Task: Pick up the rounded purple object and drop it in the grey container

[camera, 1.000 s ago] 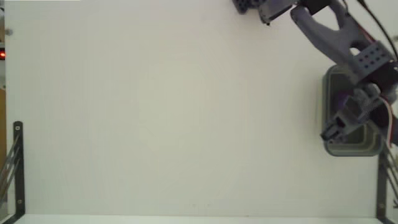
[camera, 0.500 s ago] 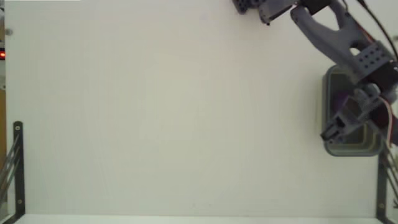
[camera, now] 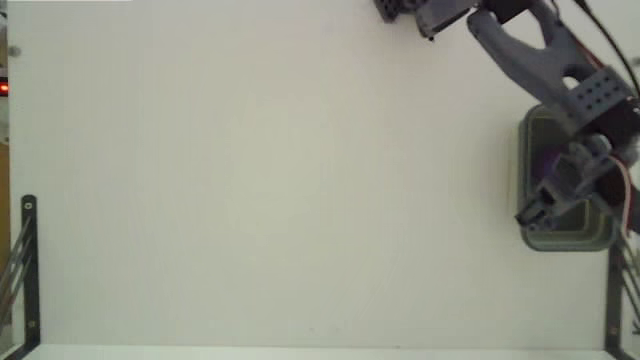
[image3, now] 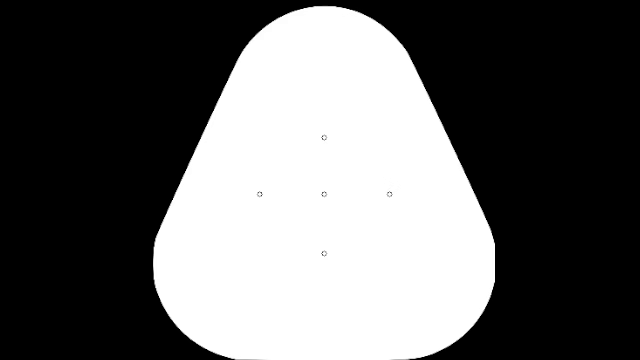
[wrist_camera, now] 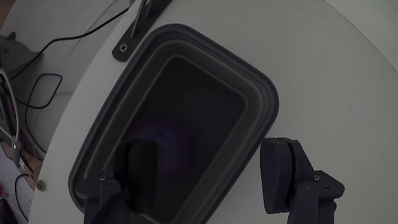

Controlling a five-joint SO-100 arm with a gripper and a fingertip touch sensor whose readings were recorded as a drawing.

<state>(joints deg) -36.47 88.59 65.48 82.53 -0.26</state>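
The grey container (camera: 561,239) stands at the right edge of the white table in the fixed view, and the arm reaches over it. The rounded purple object (camera: 549,165) shows inside it, beside the gripper (camera: 548,198). In the wrist view the grey container (wrist_camera: 264,93) fills the middle, and the rounded purple object (wrist_camera: 169,144) lies dim on its dark floor. My gripper (wrist_camera: 211,173) hangs open above the bin: one finger (wrist_camera: 143,167) is over the inside, the other finger (wrist_camera: 283,174) is outside the rim. Nothing is held between them.
The arm's base (camera: 420,12) sits at the top edge of the table. Black metal brackets stand at the lower left (camera: 28,270) and lower right (camera: 612,300). In the wrist view a bracket (wrist_camera: 140,25) and cables (wrist_camera: 43,93) lie just beyond the container and the table edge.
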